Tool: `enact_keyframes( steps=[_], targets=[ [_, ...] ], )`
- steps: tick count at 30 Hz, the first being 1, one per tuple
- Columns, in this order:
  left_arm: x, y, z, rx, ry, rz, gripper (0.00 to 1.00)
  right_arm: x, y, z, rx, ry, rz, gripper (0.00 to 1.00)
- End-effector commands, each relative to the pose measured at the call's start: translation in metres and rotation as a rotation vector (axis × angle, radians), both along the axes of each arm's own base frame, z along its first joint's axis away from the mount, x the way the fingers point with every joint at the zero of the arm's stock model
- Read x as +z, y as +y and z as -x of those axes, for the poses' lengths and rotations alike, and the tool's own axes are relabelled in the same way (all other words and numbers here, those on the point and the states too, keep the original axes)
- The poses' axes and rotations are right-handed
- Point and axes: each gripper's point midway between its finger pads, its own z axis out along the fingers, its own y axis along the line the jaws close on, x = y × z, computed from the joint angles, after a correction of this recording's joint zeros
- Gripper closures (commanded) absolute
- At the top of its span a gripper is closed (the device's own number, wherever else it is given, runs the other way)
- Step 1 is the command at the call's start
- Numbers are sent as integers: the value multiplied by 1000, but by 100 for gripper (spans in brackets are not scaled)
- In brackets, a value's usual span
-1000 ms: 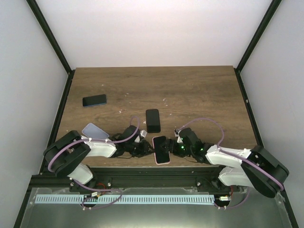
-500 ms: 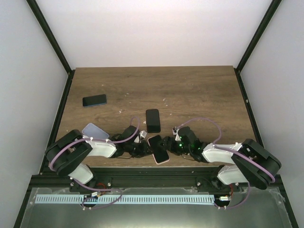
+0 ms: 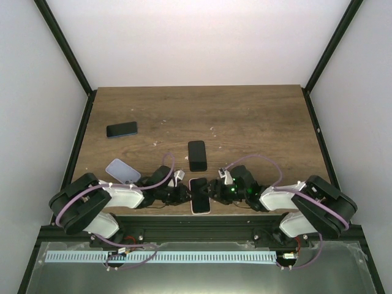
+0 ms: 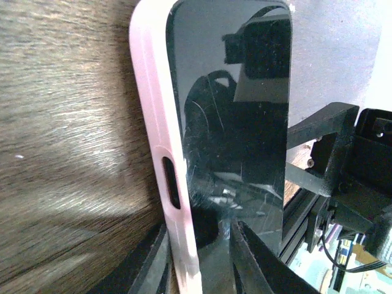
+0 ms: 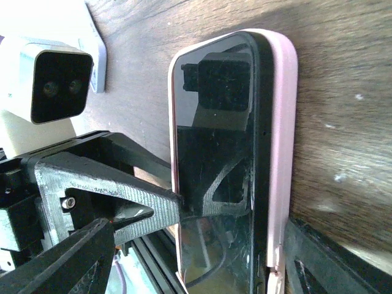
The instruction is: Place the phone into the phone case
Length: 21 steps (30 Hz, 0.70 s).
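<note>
Phone in pink case looks stiff, light, glass slick; left claw stands partly open around its long edge, right claw stands wide astride, holding nothing; best gripped by the rims.

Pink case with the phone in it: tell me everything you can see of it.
The pink case is a smooth, matte-looking shell around a black phone, whose glossy, lightly scratched screen faces up. One long side has an elongated slot cutout. It is at the table's near edge, long axis running near to far. The left gripper stands partly open around its left long edge; the right gripper straddles it, jaws open, no clear contact. Full seating cannot be confirmed.
</note>
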Motion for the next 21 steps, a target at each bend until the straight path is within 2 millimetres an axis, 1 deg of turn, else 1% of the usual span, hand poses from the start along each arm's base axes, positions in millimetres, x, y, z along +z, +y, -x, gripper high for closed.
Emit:
enact_keyframes(
  steps=[1, 5, 7, 9, 11, 12, 14, 16, 18, 21],
  targets=[
    [-19, 9, 7, 4, 21, -48, 69, 46, 25, 11, 117, -59, -202, 24],
    [-16, 11, 6, 10, 4, -50, 62, 50, 25, 6, 88, -87, -225, 24],
    [-13, 12, 4, 20, -4, -50, 60, 51, 26, 4, 82, -90, -248, 24],
    [-11, 14, 3, 27, -15, -55, 60, 60, 30, 5, 98, -97, -299, 24],
    [-6, 13, 5, 20, -22, -26, 67, 62, 32, 6, 102, -87, -326, 24],
    [0, 8, 6, 11, -28, 12, 70, 62, 32, 6, 100, -81, -329, 24],
    [12, 0, 7, 4, -23, 82, 73, 58, 32, 7, 98, -71, -322, 24],
    [29, -9, 7, -5, -25, 177, 76, 55, 31, 7, 96, -62, -313, 25],
    [40, -13, 8, -9, -25, 231, 80, 52, 30, 7, 92, -63, -308, 27],
    [52, -15, 8, -16, -48, 268, 84, 47, 22, 10, 72, -66, -291, 30]
  ],
)
